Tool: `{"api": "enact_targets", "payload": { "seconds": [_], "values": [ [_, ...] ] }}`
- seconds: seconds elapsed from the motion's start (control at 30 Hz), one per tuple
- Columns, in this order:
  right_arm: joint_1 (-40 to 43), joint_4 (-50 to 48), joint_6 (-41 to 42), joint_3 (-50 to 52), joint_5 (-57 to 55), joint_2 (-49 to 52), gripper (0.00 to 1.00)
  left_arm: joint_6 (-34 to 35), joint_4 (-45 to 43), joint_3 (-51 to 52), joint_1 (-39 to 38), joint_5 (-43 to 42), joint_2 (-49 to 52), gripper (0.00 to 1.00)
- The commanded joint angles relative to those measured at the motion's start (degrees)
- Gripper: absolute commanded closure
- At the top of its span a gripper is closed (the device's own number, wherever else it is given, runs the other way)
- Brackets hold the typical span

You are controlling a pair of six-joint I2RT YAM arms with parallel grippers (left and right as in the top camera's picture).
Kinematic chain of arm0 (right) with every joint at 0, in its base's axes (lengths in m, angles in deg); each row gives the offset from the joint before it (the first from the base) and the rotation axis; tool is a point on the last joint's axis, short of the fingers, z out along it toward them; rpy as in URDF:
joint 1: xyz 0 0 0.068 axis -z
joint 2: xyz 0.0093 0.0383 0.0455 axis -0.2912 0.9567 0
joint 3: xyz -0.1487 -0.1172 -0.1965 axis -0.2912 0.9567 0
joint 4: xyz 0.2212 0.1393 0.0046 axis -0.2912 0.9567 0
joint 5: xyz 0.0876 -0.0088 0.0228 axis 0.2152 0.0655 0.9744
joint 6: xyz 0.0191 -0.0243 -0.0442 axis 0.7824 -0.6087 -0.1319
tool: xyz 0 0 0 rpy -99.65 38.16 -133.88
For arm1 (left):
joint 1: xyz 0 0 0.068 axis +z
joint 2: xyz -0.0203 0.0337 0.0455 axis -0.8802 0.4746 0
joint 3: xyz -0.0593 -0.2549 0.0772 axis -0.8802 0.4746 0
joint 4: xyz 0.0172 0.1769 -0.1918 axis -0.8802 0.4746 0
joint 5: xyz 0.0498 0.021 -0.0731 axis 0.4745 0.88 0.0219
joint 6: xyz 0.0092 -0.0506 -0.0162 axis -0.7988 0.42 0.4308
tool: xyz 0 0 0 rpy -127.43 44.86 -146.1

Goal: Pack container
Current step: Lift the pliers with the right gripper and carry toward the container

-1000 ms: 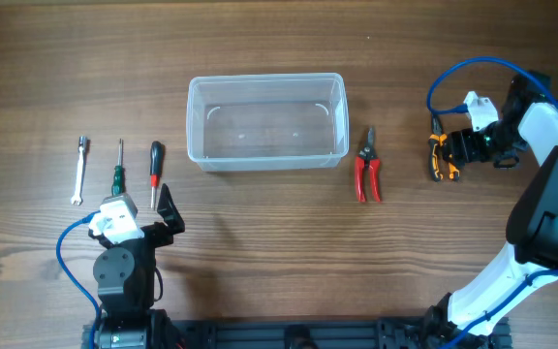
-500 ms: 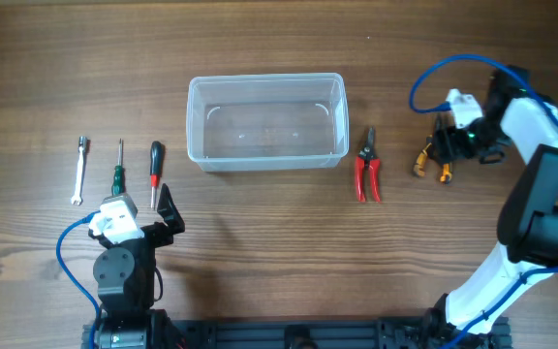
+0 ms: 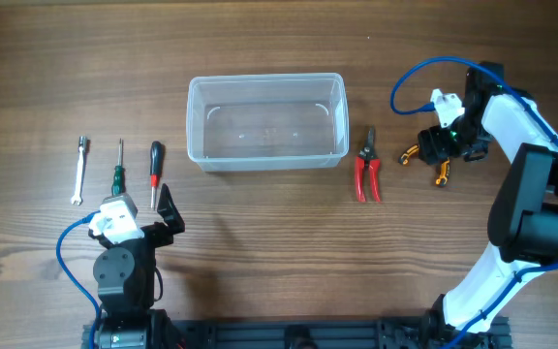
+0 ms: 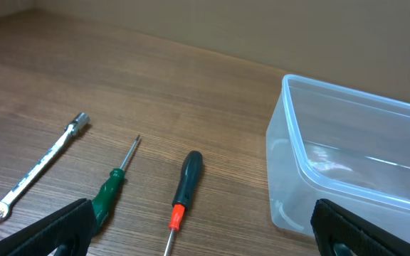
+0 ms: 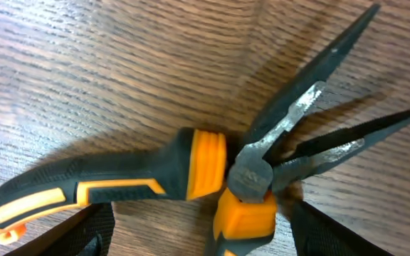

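Quick look from overhead: the container (image 3: pixel 264 121) sits upright, open side up, about mid-table (image 3: pixel 260 262), a bit toward 12 o'clock. It's clear plastic, so we can see the wood grain right through it.

Out at its 3 o'clock, the right gripper (image 3: pixel 434 153) is open over a pair of orange-and-black pliers (image 5: pixel 191 174). In the wrist view one handle runs down between the fingers, the other sticks out sideways, and the pliers' nose is splayed open. There's a shadow on the wood under them, but we'd say they rest on the table.

Directly between that gripper and the container lie the red-handled cutters (image 3: pixel 367 170). They're flat on the wood, tips pointing to 12, just beside the container's right wall but not touching it.

On the other side, roughly 8 o'clock from the container, three tools lie in a row, all running 12-to-6 and apart from each other. There's a wrench (image 3: pixel 80 171) farthest out, then a green-handled screwdriver (image 3: pixel 117 179), then a black-handled screwdriver (image 3: pixel 156 155) closest to the container.

The left gripper (image 4: pixel 201 213) sits at their 6 o'clock with its fingers spread wide, gripping nothing — from its wrist camera both screwdrivers lie in the gap between the fingers, and the container's near corner shows up at 2 o'clock.
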Motion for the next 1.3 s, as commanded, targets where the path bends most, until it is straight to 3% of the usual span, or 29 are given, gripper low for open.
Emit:
{"api": "enact_targets", "payload": {
  "seconds": [0.0,0.13,0.6,0.87,0.93,1.27],
  "values": [
    [0.57,0.37,4.15,1.14,-1.18,1.07,0.22,0.46,0.07,0.04,-0.22,0.50,-0.31,0.00],
    [1.38,0.39,6.25,1.14,-1.11,1.07,0.37,0.46,0.07,0.04,-0.22,0.48,-0.31,0.00],
    [1.84,0.63,7.28,1.14,-0.90,1.07,0.72,0.46,0.07,0.04,-0.22,0.48,-0.31,0.00],
    [1.84,0.74,7.28,1.14,-0.87,1.07,0.87,0.46,0.07,0.04,-0.22,0.50,-0.31,0.00],
    [1.84,0.90,7.30,1.14,-0.85,1.07,0.96,0.46,0.07,0.04,-0.22,0.48,-0.31,0.00],
    [1.84,-0.39,11.76,0.31,-0.20,1.05,0.96,0.46,0.07,0.04,-0.22,0.50,-0.31,0.00]
  ]
}}
